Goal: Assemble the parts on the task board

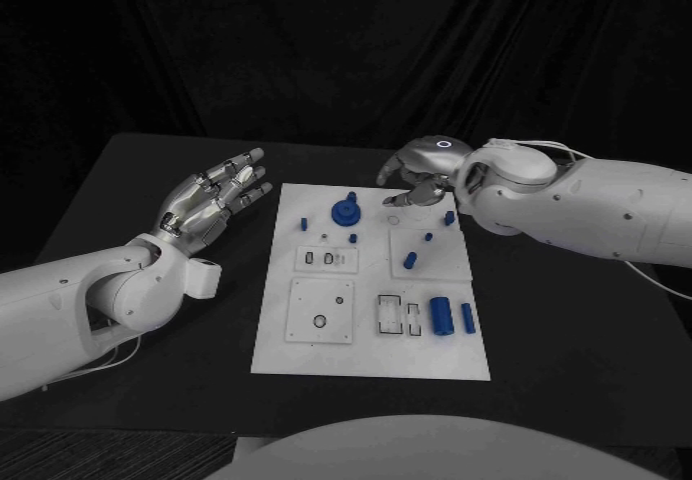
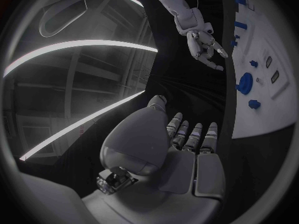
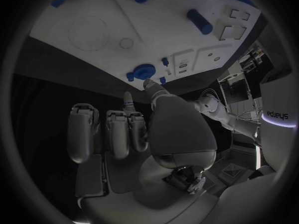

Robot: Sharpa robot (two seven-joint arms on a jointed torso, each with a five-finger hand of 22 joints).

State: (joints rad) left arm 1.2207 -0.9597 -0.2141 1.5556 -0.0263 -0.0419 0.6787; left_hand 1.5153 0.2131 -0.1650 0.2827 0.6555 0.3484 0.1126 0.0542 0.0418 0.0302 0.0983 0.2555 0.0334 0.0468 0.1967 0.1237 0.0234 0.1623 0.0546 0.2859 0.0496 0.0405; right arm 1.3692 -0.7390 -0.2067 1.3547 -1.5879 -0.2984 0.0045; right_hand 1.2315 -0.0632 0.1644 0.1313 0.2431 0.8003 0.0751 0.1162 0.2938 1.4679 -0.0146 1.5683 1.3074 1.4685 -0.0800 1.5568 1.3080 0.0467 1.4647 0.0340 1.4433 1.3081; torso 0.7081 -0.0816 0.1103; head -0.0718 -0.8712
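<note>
right fingers: curled down over far edge of task board [image 1: 372,280], tips nearer to blue gear-like part than to small blue piece [image 1: 449,217] near far right corner; nothing seen held, contact cannot tell
right hand [image 1: 418,178]: above far edge of board, between blue gear-like part [image 1: 346,211] and the corner piece; in right wrist view [image 3: 143,134] fingers bent in, thumb stretched toward gear part [image 3: 142,72]
left fingers: spread wide, holding nothing
left hand [image 1: 214,196]: raised, palm open, off the board's left side, near far left corner, not touching board; same in left wrist view [image 2: 181,154]
parts: two blue cylinders [image 1: 453,314] lying side by side near right edge, just beside rectangular slots; blue peg [image 1: 410,261] on right half; small blue pin [image 1: 304,222] near left of gear part
board: middle of black table [image 1: 144,200], long side running away from robot
step, judged: right hand reaching for a far part, grasp not yet made
doing it well: lower slowly, pinch chosen piece from both sides with thumb and a finger, avoid knocking gear part or neighbouring pegs; lift straight, keep upright before seating
left hand advice: keep out of the way or press board edge to stop sliding
risk: small piece slipping from fingertips, rolling off the board
</note>
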